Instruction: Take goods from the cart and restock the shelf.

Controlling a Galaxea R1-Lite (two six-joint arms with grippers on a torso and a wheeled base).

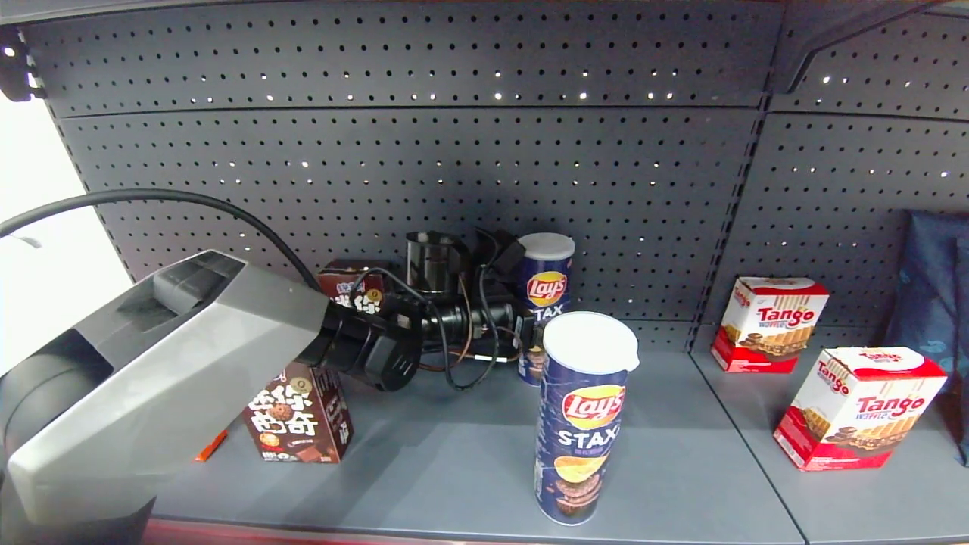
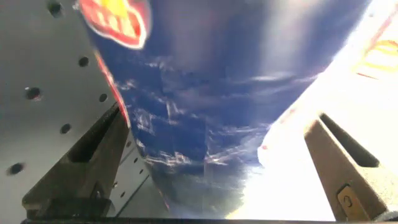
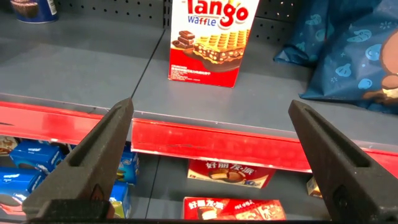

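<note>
Two tall blue chip cans stand on the grey shelf [image 1: 454,469]. The rear can [image 1: 546,284] is close to the pegboard, and the front can [image 1: 583,416] stands nearer the shelf edge. My left gripper [image 1: 522,327] is at the rear can's lower part. In the left wrist view the can [image 2: 205,106] sits between the open fingers [image 2: 93,168]. One finger is close against it and the other stands apart across a bright gap. My right gripper [image 3: 211,168] is open and holds nothing, in front of the shelf's red edge strip [image 3: 211,140].
Two brown cookie boxes [image 1: 299,412] [image 1: 352,288] stand left of the cans. In the bay to the right are two red-and-white wafer boxes [image 1: 768,322] [image 1: 859,405] and a blue bag [image 1: 935,288]. A lower shelf holds blue packs [image 3: 25,168] and red boxes [image 3: 230,174].
</note>
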